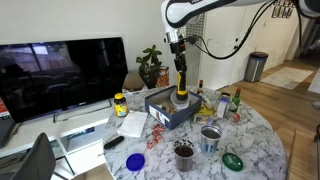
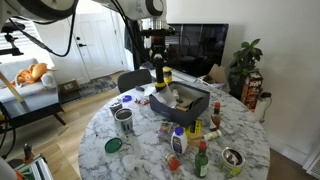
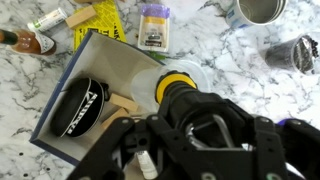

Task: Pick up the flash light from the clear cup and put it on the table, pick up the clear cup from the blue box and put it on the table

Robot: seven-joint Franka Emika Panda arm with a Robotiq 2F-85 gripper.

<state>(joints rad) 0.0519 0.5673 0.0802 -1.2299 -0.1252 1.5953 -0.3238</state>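
Observation:
My gripper is shut on the top of the flash light, a yellow torch held upright. Its lower end is at the rim of the clear cup, which stands in the blue box on the marble table. I cannot tell if the torch is clear of the cup. In the other exterior view the gripper holds the flash light over the blue box. In the wrist view the flash light hides part of the clear cup; the gripper surrounds it above the blue box.
A black round case lies in the box. On the table are a grey patterned cup, a dark brown cup, a green lid, a blue lid and several bottles. A TV stands beside the table.

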